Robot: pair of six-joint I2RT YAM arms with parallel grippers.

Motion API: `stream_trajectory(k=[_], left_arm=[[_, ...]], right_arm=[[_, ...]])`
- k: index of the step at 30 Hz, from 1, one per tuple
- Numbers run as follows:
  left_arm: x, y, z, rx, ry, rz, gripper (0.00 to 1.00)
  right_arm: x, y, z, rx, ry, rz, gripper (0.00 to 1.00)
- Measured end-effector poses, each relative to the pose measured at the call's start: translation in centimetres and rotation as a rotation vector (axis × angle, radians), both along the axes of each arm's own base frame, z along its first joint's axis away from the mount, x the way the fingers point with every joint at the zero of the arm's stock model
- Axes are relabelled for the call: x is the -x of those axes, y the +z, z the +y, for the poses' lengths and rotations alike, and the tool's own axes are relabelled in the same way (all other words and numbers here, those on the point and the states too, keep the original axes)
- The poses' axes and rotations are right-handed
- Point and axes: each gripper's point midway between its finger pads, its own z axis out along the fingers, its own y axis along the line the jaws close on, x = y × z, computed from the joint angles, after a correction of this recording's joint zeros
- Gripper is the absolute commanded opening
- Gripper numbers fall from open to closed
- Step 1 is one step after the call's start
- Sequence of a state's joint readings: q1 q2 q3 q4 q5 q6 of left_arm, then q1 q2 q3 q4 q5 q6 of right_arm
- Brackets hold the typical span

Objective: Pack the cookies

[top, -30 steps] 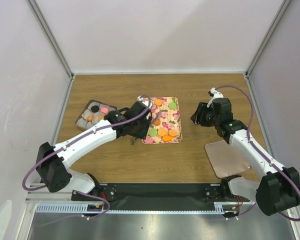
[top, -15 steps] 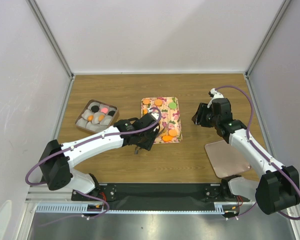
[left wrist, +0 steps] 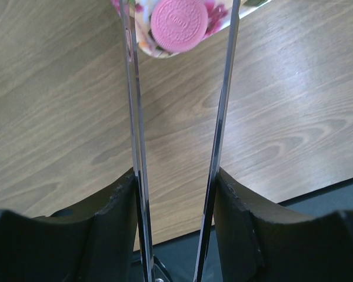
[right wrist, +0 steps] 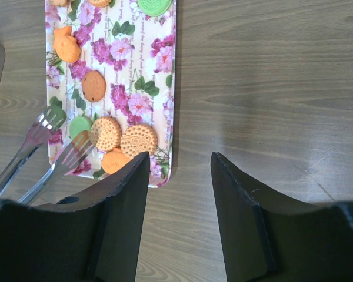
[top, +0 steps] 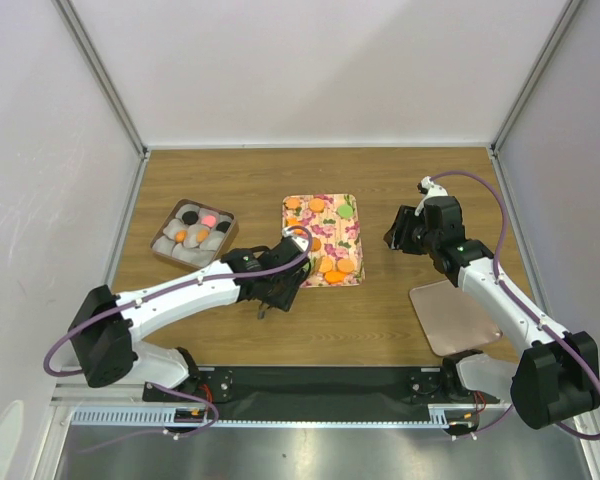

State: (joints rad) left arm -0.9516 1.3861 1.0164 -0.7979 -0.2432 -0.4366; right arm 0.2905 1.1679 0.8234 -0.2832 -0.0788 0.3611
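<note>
Got a pink cookie at the floral tray's near-left corner, other cookies spread across it. Framed between the tongs' arms, not pinched yet. Left gripper clamped on the tongs for reach; right gripper parked off the tray's right edge, fingers apart, empty, probably staying clear.
</note>
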Motion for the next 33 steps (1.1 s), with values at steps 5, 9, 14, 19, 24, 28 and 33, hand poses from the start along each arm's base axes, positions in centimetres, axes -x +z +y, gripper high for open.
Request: stream_trajectory(k=[5, 9, 14, 19, 24, 28, 33], left_arm=[[0.24, 0.24, 0.60, 0.000, 0.012, -0.008, 0.54], [0.23, 0.19, 0.73, -0.004, 0.014, -0.010, 0.53], [0.31, 0.02, 0.89, -0.010, 0.015, -0.008, 0.52], [0.38, -0.10, 0.97, -0.013, 0.014, -0.005, 0.51], [0.38, -0.17, 0.96, -0.015, 0.014, -0.004, 0.50], [0.39, -0.39, 0.96, -0.022, 0.013, 0.001, 0.50], [0.54, -0.62, 0.88, -0.030, 0.007, 0.006, 0.50]], right_arm=[[0.00, 0.00, 0.01, 0.000, 0.000, 0.000, 0.52], [0.01, 0.01, 0.02, 0.000, 0.001, 0.000, 0.52], [0.01, 0.01, 0.01, 0.000, 0.000, 0.000, 0.52], [0.00, 0.02, 0.01, 0.000, 0.000, -0.001, 0.52], [0.01, 0.01, 0.01, 0.000, 0.000, 0.000, 0.52], [0.00, 0.02, 0.01, 0.000, 0.000, -0.001, 0.52], [0.00, 0.02, 0.01, 0.000, 0.000, -0.001, 0.52]])
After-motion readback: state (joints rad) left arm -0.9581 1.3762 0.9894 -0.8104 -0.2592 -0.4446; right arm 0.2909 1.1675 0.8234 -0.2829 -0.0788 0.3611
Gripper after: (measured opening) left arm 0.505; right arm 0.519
